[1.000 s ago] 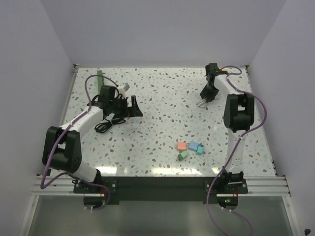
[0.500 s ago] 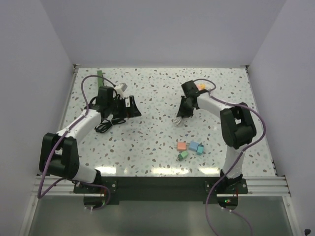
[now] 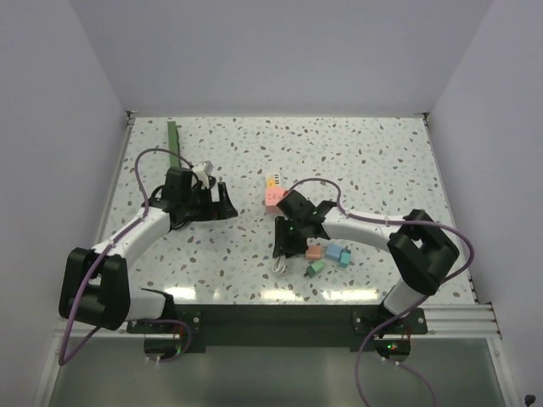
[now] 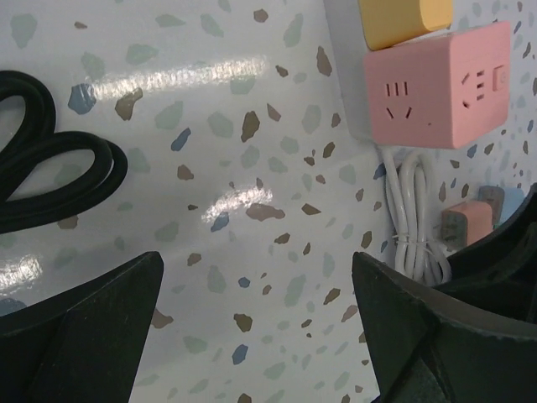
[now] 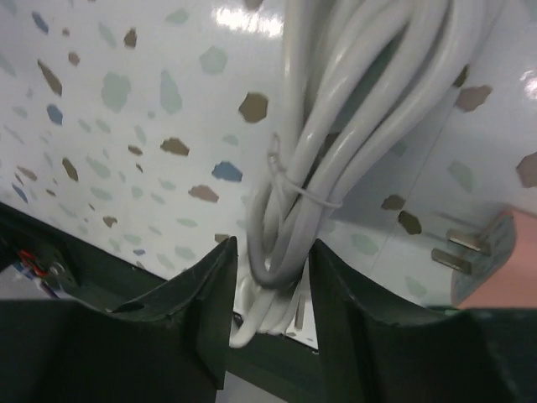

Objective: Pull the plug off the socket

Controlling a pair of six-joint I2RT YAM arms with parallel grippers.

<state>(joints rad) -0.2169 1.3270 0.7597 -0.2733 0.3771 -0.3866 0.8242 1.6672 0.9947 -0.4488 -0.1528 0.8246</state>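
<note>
The dark-green socket strip lies at the far left, its near end hidden behind my left arm. I cannot make out a plug on it. My left gripper is open and empty just right of the strip, low over bare table. A black cord coil lies at its left. My right gripper is at the table's centre front, opening around a bundled white cable that hangs between its fingers. The cable runs to a pink cube socket.
The pink cube has a yellow piece behind it. Small orange, blue, teal and green blocks lie just right of my right gripper. White walls enclose the table.
My right arm has swung from the far right to the centre front, carrying the white cable bundle; the pink cube came with it. My left gripper has moved slightly nearer.
</note>
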